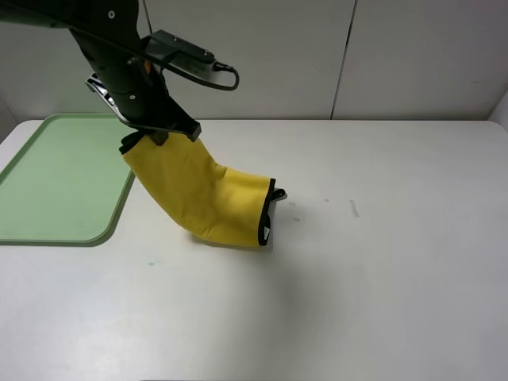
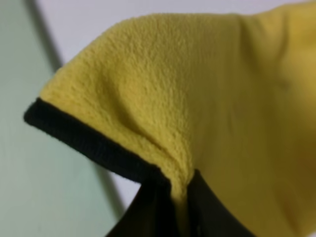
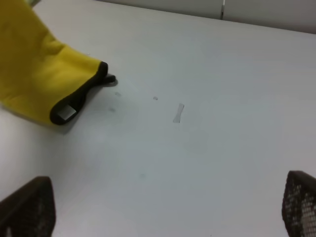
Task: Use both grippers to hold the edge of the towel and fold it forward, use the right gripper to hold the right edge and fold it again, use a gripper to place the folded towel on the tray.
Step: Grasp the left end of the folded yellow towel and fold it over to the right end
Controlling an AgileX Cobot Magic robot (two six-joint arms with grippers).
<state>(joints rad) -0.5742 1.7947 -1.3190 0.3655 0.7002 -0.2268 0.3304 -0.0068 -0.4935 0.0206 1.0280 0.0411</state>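
White tabletop (image 1: 381, 278) is stretching out beneath plain pale wall panels, and the task is looking well advanced. The towel (image 1: 198, 194) is showing as a narrow folded bundle, so the first fold is appearing done, as far as I can judge, and the second fold and the move onto the tray (image 1: 55, 182) are left. The left gripper (image 1: 155, 133) is clamping tight on one end of the towel, its fingers (image 2: 148, 212) pinching the yellow cloth right beside the black trim (image 2: 89, 143). It is holding that end in the air near the tray's rim, while the other end, with the white label (image 3: 65, 113) and loop tab (image 3: 109, 78), is resting on the table. None of the towel is lying on the tray yet. The right gripper (image 3: 163, 210) is hanging spread wide and grasping nothing, its fingertips (image 3: 27, 207) well apart from the towel.
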